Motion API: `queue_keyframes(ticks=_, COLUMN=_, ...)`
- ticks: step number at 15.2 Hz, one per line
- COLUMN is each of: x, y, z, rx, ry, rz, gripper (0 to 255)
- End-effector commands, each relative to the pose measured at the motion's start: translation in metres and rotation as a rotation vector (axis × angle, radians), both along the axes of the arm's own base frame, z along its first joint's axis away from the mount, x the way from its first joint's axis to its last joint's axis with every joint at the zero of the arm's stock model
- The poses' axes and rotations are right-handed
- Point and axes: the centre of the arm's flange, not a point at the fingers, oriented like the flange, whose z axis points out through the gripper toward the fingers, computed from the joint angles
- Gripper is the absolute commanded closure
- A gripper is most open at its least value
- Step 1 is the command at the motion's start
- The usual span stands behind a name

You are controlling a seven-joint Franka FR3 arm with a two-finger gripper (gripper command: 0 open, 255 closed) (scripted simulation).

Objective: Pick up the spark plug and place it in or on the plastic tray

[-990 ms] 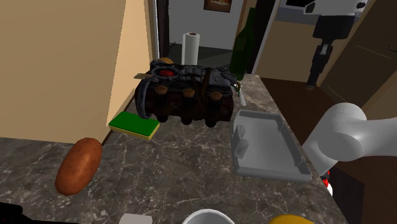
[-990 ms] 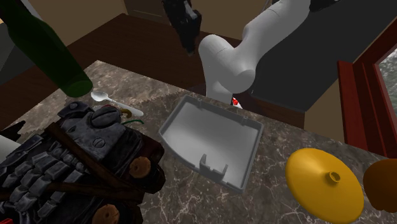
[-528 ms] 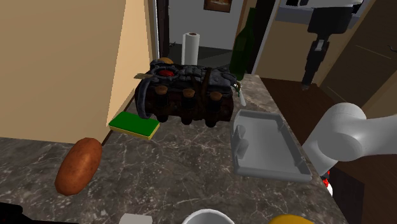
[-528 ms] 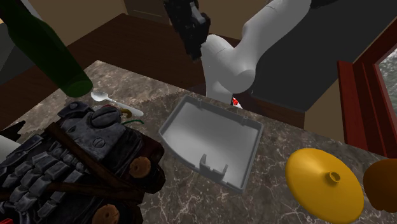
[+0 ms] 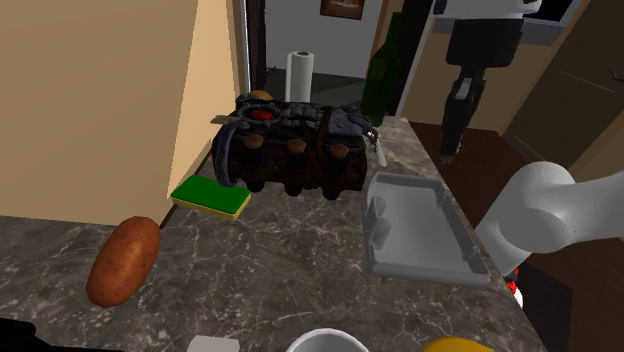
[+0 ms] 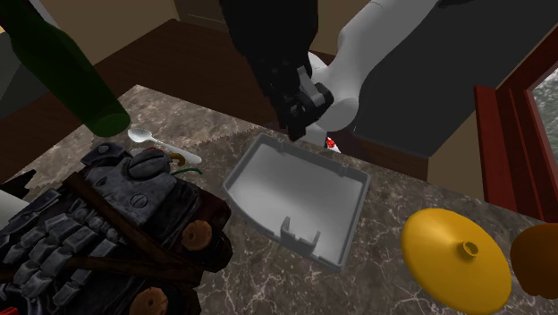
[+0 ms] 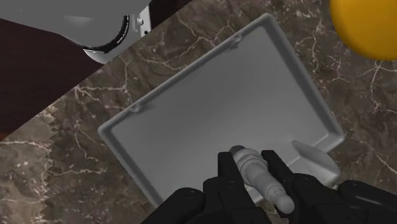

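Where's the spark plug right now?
In the wrist view, the spark plug is clasped in the black gripper, up in the air over the grey tray on the marbled counter.

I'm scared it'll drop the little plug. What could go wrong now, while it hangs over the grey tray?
1. The gripper clasps the spark plug seemingly high above the grey tray. Let go from there, it might bounce or roll over the low rim.
2. The tray lies close to the edge of the counter, so an escaped plug could fall to the floor.
3. The plug sits slanted between the fingers, so it might slip out early.
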Motion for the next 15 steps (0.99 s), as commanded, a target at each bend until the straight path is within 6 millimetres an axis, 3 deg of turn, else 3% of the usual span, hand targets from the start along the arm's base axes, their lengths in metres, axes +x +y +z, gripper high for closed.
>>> queue_keyframes(ticks=1, x=0.003, y=0.020, z=0.001, rx=0.003, ry=0.001, rz=0.000, gripper=255)
queue_keyframes(ticks=12, x=0.003, y=0.020, z=-0.058, rx=0.003, ry=0.001, rz=0.000, gripper=255)
queue_keyframes(ticks=15, x=0.003, y=0.020, z=-0.062, rx=0.003, ry=0.001, rz=0.000, gripper=255)
